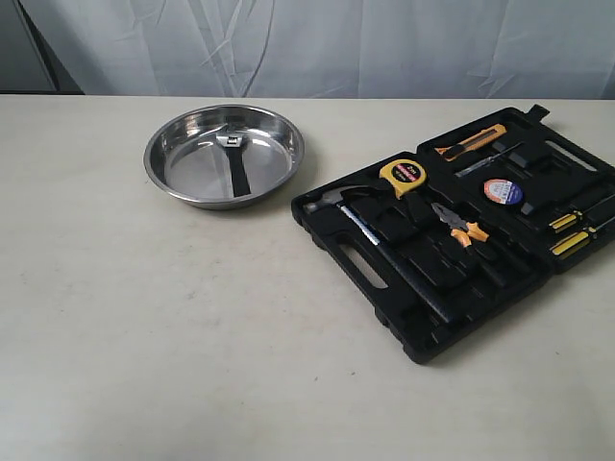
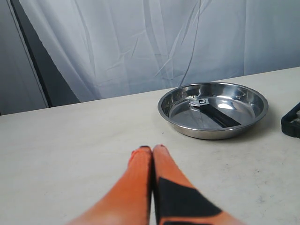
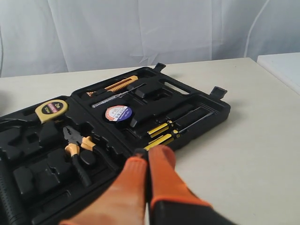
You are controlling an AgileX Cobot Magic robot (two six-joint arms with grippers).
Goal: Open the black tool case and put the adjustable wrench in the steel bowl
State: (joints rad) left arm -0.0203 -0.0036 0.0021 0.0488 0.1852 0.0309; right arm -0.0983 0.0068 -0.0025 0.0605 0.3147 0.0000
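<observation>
The black tool case lies open flat on the right of the table, also in the right wrist view. The adjustable wrench lies inside the steel bowl, silver head toward the back; the left wrist view shows the wrench in the bowl too. My left gripper is shut and empty, well above the table short of the bowl. My right gripper is shut and empty, well above the table, short of the case. Neither gripper shows in the exterior view.
In the case lie a hammer, a yellow tape measure, orange-handled pliers, a tape roll, an orange utility knife and yellow-handled screwdrivers. A white curtain hangs behind the table.
</observation>
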